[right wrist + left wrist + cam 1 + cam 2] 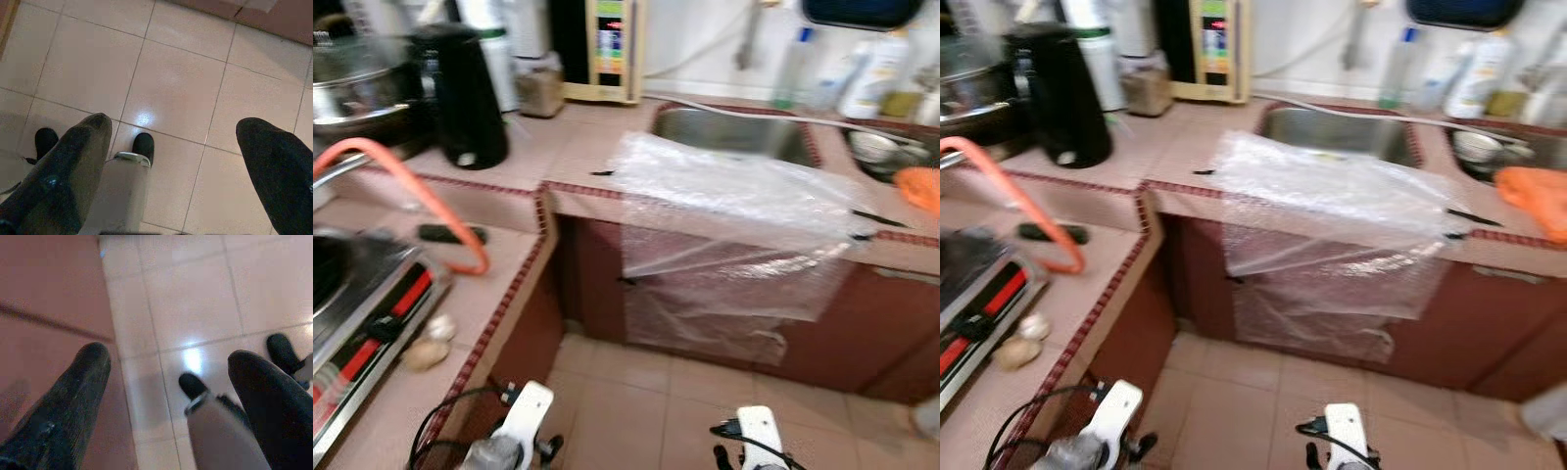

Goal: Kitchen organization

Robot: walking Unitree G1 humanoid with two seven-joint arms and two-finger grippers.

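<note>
Both arms hang low at the bottom of the head view, over the pale tiled floor (636, 392). Left gripper (168, 367): fingers spread wide, nothing between them, pointing down at the floor beside the red-brown cabinet face. Right gripper (173, 129): likewise spread and empty above bare tiles. Neither is at work.

Survey, left to right. A stove (357, 304) sits at the near left on the lower counter, with an orange hose (431, 201) arching over it. Two pale lumps, possibly garlic (429, 343), lie just beside the stove, and a small dark object (450, 233) lies farther back. On the raised tiled counter (558, 137) stand a steel pot (357, 93), a black kettle (465, 93), a jar (540, 86) and a cream appliance (605, 49) against the wall. A sheet of bubble wrap (724, 215) is draped over the counter edge in front of the sink (734, 132) and hangs down the cabinet. Bottles (871, 69) stand behind the sink, and an orange cloth (918, 186) lies at the far right.

Finding: no single item is marked out by the task. The counter clutter lies ahead of and above both grippers. The garlic and stove items are nearer the left arm; the wrap, whose long axis runs across the view along the counter edge, lies nearer the right. Either arm must be raised before any reach.
</note>
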